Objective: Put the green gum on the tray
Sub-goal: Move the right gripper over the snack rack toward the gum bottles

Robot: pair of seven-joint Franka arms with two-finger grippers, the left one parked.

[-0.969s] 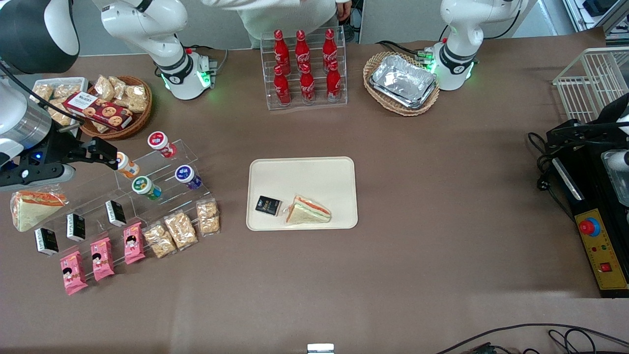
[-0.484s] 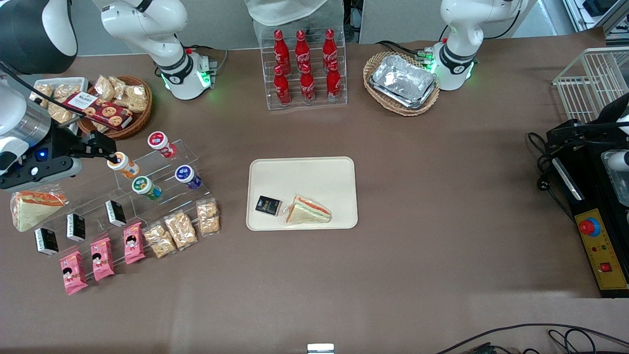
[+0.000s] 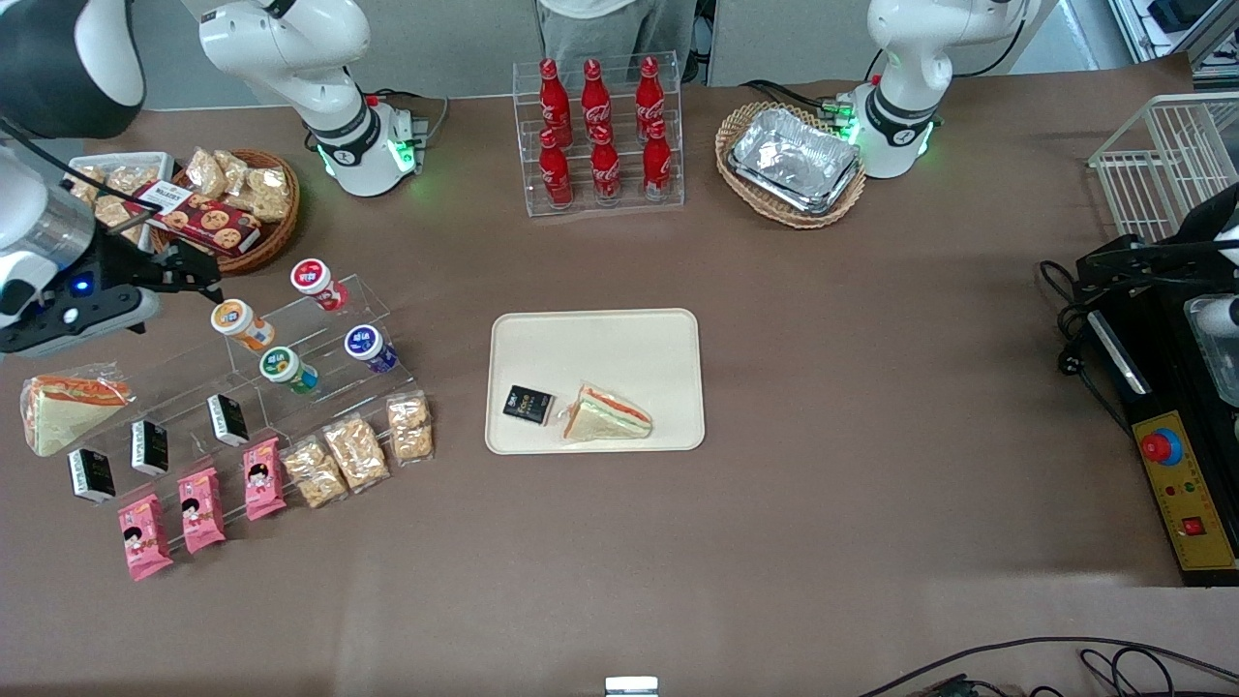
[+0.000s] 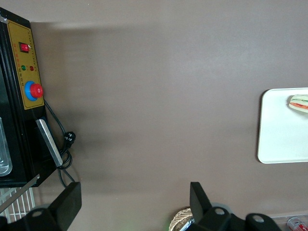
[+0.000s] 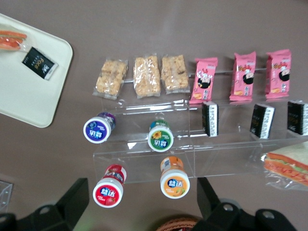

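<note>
The green gum [image 3: 281, 366], a small green bottle with a white lid, lies on the clear acrylic stand [image 3: 194, 373], between the orange and purple bottles; it also shows in the right wrist view [image 5: 160, 137]. The cream tray [image 3: 595, 339] lies at the table's middle, holding a sandwich [image 3: 607, 414] and a black packet [image 3: 528, 404]; its corner shows in the right wrist view [image 5: 19, 91]. My gripper [image 3: 191, 275] hovers open and empty above the stand's edge nearest the wicker basket, farther from the front camera than the green gum. In the right wrist view the gripper [image 5: 141, 204] has its fingers wide apart.
On the stand lie an orange bottle [image 3: 238, 322], a red bottle [image 3: 313, 280] and a purple bottle [image 3: 367, 346], with black packets, pink packets and snack bars nearer the camera. A cookie basket [image 3: 237, 198], a cola rack [image 3: 598, 131] and foil trays [image 3: 794, 160] stand farther from the camera.
My gripper has moved away from the front camera, from over the orange bottle toward the cookie basket. The bottles and the tray have not moved.
</note>
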